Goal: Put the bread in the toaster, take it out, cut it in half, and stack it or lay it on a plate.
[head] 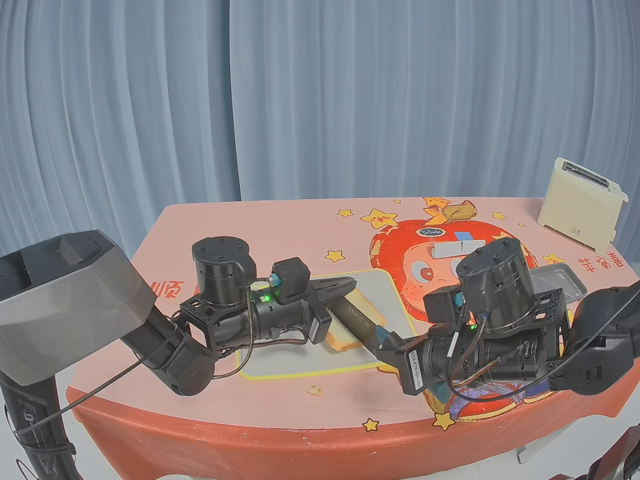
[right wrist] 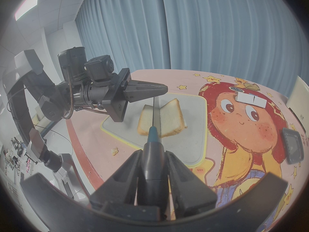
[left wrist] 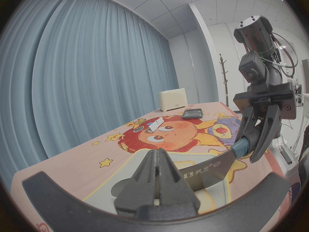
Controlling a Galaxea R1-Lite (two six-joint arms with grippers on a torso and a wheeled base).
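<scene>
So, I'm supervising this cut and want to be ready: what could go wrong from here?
1. The pale bread slice folds up around the dark-handled steel knife held by the right gripper; it may squash instead of splitting.
2. The shut left gripper is close above the blade's far end; they could clash.

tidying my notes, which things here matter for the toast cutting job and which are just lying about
In use: bread, knife in the right pincer, cutting board, left pincer, toaster, metal tray.
Lying about: white paper tag, crumb.
</scene>
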